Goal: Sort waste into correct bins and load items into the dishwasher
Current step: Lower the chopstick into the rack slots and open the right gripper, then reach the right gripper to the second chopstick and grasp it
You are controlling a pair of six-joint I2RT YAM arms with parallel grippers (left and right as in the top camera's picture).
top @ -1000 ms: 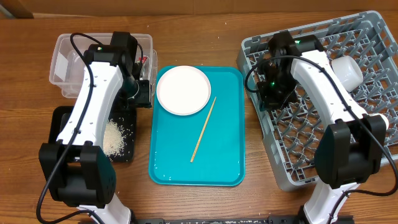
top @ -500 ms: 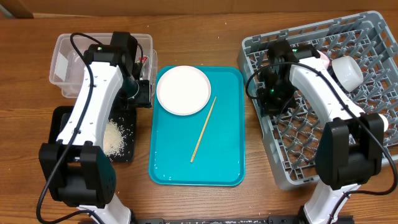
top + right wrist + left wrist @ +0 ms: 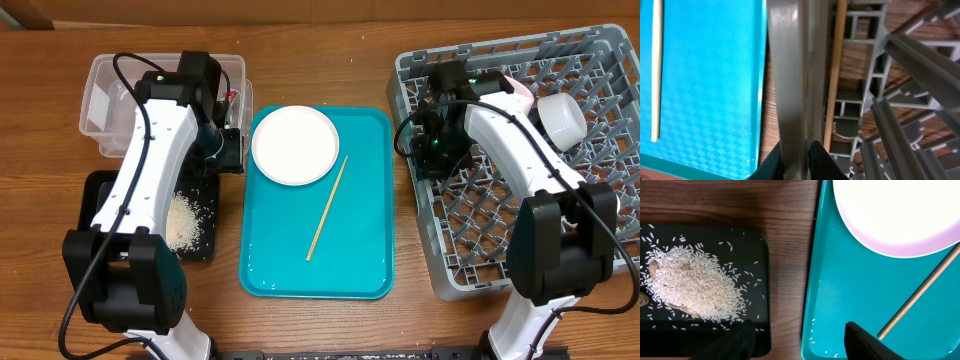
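Overhead: the left gripper [image 3: 231,150] hangs between the clear tub [image 3: 100,100] at upper left and the black tray [image 3: 95,190] at lower left, where the rice [image 3: 186,222] lies heaped; the teal tray [image 3: 365,230] at centre carries the plate [image 3: 294,144] in its upper part and one chopstick [image 3: 327,208] slanting below it; the right gripper [image 3: 425,158] sits at the left wall of the dish rack [image 3: 600,260], with a cup [image 3: 562,118] and a pink bowl [image 3: 517,92] at the rack's upper right.

Left wrist: the fingers [image 3: 735,341] stand apart at the bottom edge with nothing between them, over the strip of table [image 3: 785,255] between black tray and teal tray.

Right wrist: the fingers [image 3: 825,162] press close on either side of the rack's grey wall, apparently clamped on it; a second chopstick [image 3: 835,75] lies inside the rack, just beside that wall.

The chopstick on the teal tray is probably light, stiff and thin; lying flat on slick plastic, it may skid or roll, so a pinch across its middle seems best; the plate looks smooth and breakable, best taken by its rim.
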